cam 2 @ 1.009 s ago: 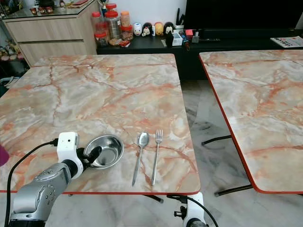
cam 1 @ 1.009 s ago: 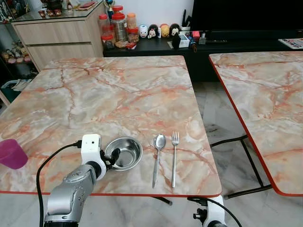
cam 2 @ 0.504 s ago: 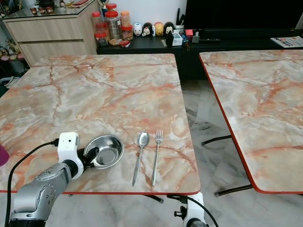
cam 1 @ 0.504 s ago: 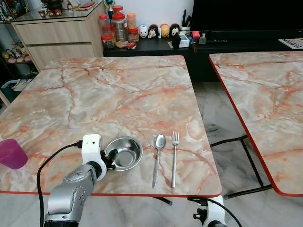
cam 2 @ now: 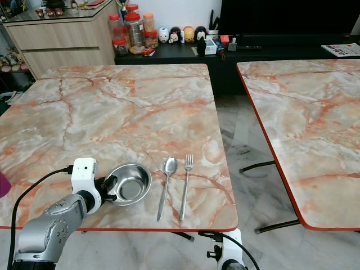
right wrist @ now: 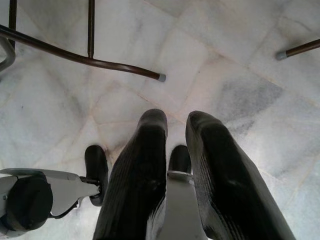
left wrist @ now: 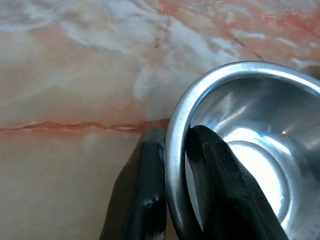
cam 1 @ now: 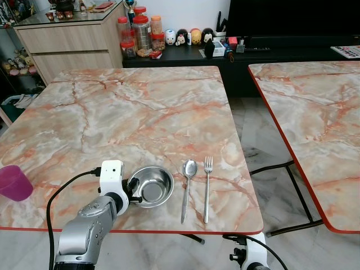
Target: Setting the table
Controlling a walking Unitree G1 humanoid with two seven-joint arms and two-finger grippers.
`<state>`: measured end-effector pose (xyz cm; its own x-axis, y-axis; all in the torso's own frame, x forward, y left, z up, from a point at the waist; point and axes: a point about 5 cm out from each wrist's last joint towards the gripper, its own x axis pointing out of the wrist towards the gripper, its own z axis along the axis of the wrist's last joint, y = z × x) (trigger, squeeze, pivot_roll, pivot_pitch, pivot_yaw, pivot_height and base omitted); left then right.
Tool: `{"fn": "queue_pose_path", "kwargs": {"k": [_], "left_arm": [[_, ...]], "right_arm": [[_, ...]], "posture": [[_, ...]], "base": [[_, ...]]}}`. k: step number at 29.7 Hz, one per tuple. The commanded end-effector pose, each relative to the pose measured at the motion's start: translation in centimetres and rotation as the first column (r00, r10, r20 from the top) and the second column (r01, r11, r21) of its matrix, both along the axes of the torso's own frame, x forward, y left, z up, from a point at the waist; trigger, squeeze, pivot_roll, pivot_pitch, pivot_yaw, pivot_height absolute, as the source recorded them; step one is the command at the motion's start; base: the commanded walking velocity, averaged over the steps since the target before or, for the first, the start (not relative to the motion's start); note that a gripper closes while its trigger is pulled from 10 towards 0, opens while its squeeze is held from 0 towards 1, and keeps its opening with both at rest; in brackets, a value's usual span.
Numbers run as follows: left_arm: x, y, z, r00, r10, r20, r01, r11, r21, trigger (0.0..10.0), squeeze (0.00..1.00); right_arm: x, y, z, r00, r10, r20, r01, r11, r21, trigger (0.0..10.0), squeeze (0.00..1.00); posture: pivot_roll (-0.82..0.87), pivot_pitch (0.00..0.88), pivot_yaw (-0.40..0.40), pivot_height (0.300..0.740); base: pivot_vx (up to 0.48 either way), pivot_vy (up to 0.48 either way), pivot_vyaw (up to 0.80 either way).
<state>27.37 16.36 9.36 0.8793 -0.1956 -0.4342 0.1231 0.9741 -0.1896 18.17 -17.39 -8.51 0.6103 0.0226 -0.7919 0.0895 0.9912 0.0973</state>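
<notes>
Left gripper [left wrist: 172, 150] clamped on bowl [cam 1: 153, 190] rim, one finger inside, one outside, bowl on table [cam 1: 140, 112] near its front edge just left of spoon [cam 1: 187, 186]; right gripper [right wrist: 172, 125] idle below, fingers slightly apart, empty.

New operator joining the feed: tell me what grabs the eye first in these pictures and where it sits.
The left gripper pinches the rim of a shiny steel bowl near the front edge of the marble-patterned table, one finger inside, one outside. Just right of the bowl a spoon and fork lie side by side. A pink cup stands at the table's far left.
</notes>
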Motion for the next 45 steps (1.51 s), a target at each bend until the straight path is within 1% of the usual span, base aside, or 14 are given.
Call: {"fn": "queue_pose_path", "kwargs": {"k": [1, 6, 8, 11, 14, 16, 17, 18, 19, 25, 29, 32, 37, 45], "left_arm": [[-0.2, 0.1, -0.4, 1.000, 0.005, -0.027, -0.005, 1.000, 0.017, 0.0, 0.00], [-0.1, 0.2, 0.2, 0.999, 0.041, 0.005, -0.041, 0.999, -0.032, 0.0, 0.00], [0.3, 0.4, 1.2, 0.993, 0.093, 0.072, -0.083, 0.987, -0.134, 0.0, 0.00], [0.8, 0.7, 2.5, 0.975, 0.150, 0.161, -0.117, 0.973, -0.199, 0.0, 0.00], [1.3, 0.6, 4.5, 0.941, 0.221, 0.257, -0.125, 0.931, -0.344, 0.0, 0.00], [1.4, 0.6, 4.9, 0.932, 0.237, 0.274, -0.120, 0.915, -0.384, 0.0, 0.00], [1.5, 0.5, 5.1, 0.929, 0.239, 0.284, -0.110, 0.908, -0.404, 1.4, 0.00], [1.5, 0.5, 5.3, 0.922, 0.250, 0.294, -0.107, 0.898, -0.426, 6.7, 0.00], [1.6, 0.4, 5.4, 0.920, 0.253, 0.298, -0.103, 0.892, -0.439, 10.0, 0.00], [2.2, 0.2, 5.9, 0.887, 0.332, 0.322, -0.139, 0.855, -0.499, 10.0, 0.00], [3.4, -0.1, 6.7, 0.842, 0.416, 0.343, -0.197, 0.830, -0.522, 10.0, 0.00], [3.8, -0.4, 6.9, 0.836, 0.396, 0.380, -0.202, 0.866, -0.457, 10.0, 0.00], [4.7, -1.1, 7.5, 0.824, 0.394, 0.408, -0.197, 0.874, -0.445, 10.0, 0.00], [4.8, -0.4, 7.4, 0.806, 0.411, 0.426, -0.224, 0.878, -0.423, 10.0, 0.00]], "right_arm": [[0.3, 0.1, 0.1, 1.000, -0.006, 0.005, 0.006, 1.000, 0.008, 10.0, 0.00], [0.3, 0.1, 0.1, 1.000, -0.005, 0.005, 0.004, 1.000, 0.009, 10.0, 0.00], [0.3, 0.0, 0.1, 1.000, -0.004, 0.004, 0.004, 1.000, 0.007, 10.0, 0.00], [0.2, -0.1, 0.1, 1.000, -0.003, 0.003, 0.003, 1.000, 0.006, 10.0, 0.00], [0.3, -0.3, 0.2, 1.000, -0.001, 0.005, 0.001, 1.000, 0.004, 10.0, 0.00], [0.3, -0.3, 0.2, 1.000, -0.002, 0.006, 0.002, 1.000, 0.003, 10.0, 0.00], [0.3, -0.4, 0.2, 1.000, -0.002, 0.006, 0.002, 1.000, 0.003, 10.0, 0.00], [0.3, -0.4, 0.2, 1.000, -0.002, 0.006, 0.002, 1.000, 0.002, 10.0, 0.00], [0.3, -0.5, 0.2, 1.000, -0.002, 0.006, 0.002, 1.000, 0.001, 10.0, 0.00], [0.3, -0.8, 0.2, 1.000, 0.002, 0.005, -0.002, 1.000, -0.007, 10.0, 0.00], [0.5, -0.9, 0.3, 1.000, 0.008, 0.009, -0.008, 1.000, -0.013, 10.0, 0.00], [0.7, -1.0, 0.4, 1.000, 0.009, 0.014, -0.009, 1.000, -0.015, 10.0, 0.00], [0.9, -1.1, 0.5, 1.000, 0.006, 0.021, -0.006, 1.000, -0.019, 10.0, 0.00], [0.7, -1.1, 0.5, 1.000, 0.002, 0.015, -0.001, 1.000, -0.019, 10.0, 0.00]], "posture": [[0.09, 0.000, 0.036, 0.740], [0.10, 0.000, 0.028, 0.740], [0.10, 0.000, 0.025, 0.740], [0.09, 0.000, 0.021, 0.740], [0.09, 0.000, 0.017, 0.740], [0.09, 0.000, 0.015, 0.740], [0.09, 0.000, 0.013, 0.740], [0.09, 0.000, 0.011, 0.740], [0.09, 0.000, 0.008, 0.740], [0.08, 0.000, 0.000, 0.740], [0.07, 0.000, -0.006, 0.740], [0.06, 0.000, -0.008, 0.740], [0.05, 0.000, -0.002, 0.740], [0.05, 0.000, -0.002, 0.740]], "base": [[0.000, 0.000, 0.00], [0.000, 0.000, 0.00], [0.000, 0.000, 0.00], [0.000, 0.000, 0.00], [0.000, 0.000, 0.00], [0.000, 0.000, 0.00], [0.000, 0.000, 0.00], [0.000, 0.000, 0.00], [0.000, 0.000, 0.00], [0.000, 0.000, 0.00], [0.000, 0.000, 0.00], [0.000, -0.349, 0.00], [0.000, -0.480, 0.00], [0.000, -0.475, 0.00]]}}
